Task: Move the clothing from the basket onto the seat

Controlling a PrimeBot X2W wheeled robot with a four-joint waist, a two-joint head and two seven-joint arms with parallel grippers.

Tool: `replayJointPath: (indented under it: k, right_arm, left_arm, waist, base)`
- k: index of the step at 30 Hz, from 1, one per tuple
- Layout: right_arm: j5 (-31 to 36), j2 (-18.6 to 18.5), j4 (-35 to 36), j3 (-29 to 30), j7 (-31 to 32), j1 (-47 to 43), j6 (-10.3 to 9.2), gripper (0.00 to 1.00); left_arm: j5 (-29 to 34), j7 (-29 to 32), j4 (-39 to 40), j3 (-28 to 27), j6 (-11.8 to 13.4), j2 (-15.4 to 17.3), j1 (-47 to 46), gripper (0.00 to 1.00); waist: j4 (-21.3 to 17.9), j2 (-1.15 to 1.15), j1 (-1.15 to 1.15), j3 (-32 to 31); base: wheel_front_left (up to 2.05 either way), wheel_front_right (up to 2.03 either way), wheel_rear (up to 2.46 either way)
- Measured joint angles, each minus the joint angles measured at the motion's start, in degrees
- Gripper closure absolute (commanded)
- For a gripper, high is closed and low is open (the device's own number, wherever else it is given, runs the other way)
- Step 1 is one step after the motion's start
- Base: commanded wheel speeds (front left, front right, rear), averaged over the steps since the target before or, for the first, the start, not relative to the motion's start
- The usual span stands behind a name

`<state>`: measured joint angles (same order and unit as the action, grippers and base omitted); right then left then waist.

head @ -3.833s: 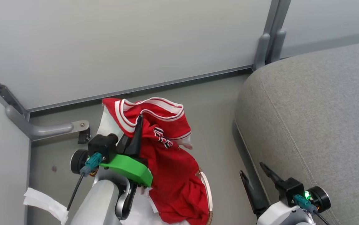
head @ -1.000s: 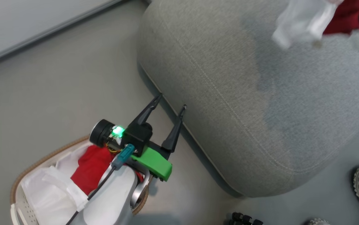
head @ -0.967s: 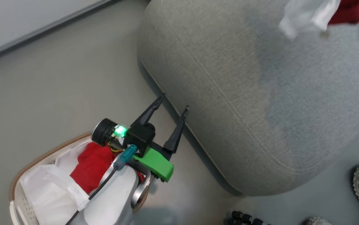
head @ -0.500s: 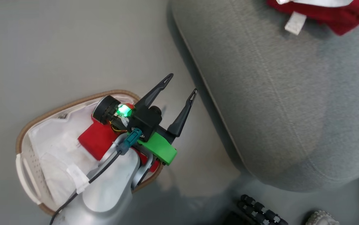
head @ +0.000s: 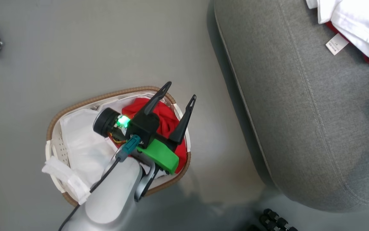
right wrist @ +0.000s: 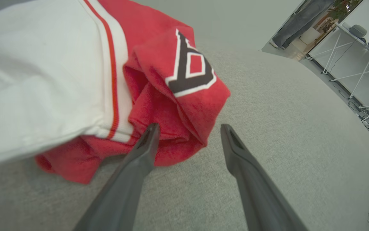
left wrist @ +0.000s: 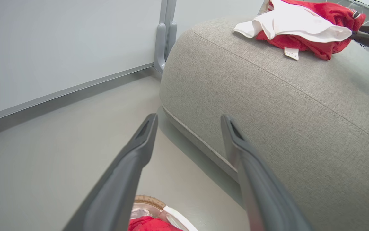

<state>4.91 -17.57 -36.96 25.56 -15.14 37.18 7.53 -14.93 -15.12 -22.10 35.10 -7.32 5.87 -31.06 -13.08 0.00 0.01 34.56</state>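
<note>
So the jersey (right wrist: 158, 96) is lying bunched up on the sofa (head: 300, 112). The right end effector (right wrist: 189, 128) is right at its edge, fingers spread and pinching nothing, so the sofa carries it, not the arm. The darker red garment (head: 168, 117) sits in the basket (head: 75, 106). The left end effector (head: 180, 90) hovers over it, fingers wide apart, but pointing past it toward the sofa, not lined up to grab it.
</note>
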Motion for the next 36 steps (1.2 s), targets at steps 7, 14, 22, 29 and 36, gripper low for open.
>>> replayJointPath:
  k: [7,14,22,29,36]
  right_arm:
    - [-1.6,1.4,4.4,0.2,0.0,-10.2,0.0,0.0]
    - [-2.6,3.5,11.1,-7.1,0.0,-16.7,0.0,0.0]
    - [-6.3,8.2,17.0,-15.9,0.0,-20.5,0.0,0.0]
    - [-7.6,11.2,18.6,-20.9,0.0,-22.0,0.0,0.0]
    - [-8.0,13.4,17.9,-22.7,0.0,-23.1,0.0,0.0]
  left_arm:
    - [0.0,0.0,-0.6,-2.3,0.0,-1.4,4.6,0.0]
    - [0.3,0.0,-0.7,-7.7,0.0,-2.4,9.9,0.0]
    - [1.8,0.0,-1.3,-15.6,0.9,-2.8,15.7,0.0]
    - [4.4,0.0,-1.6,-22.9,2.0,-2.9,19.1,0.0]
    - [6.6,0.0,-2.2,-29.5,2.4,-2.7,21.6,0.0]
  waist:
    - [0.1,0.0,-0.01,-6.4]
    - [0.6,0.0,-0.01,-13.7]
    - [3.4,0.0,-0.01,-20.4]
    - [8.3,0.0,-0.01,-24.2]
    - [12.1,0.0,-0.01,-27.2]
  base:
    - [0.0,0.0,0.0]
    - [0.0,0.0,0.0]
    - [0.0,0.0,0.0]
    - [0.0,0.0,0.0]
    - [0.0,0.0,0.0]
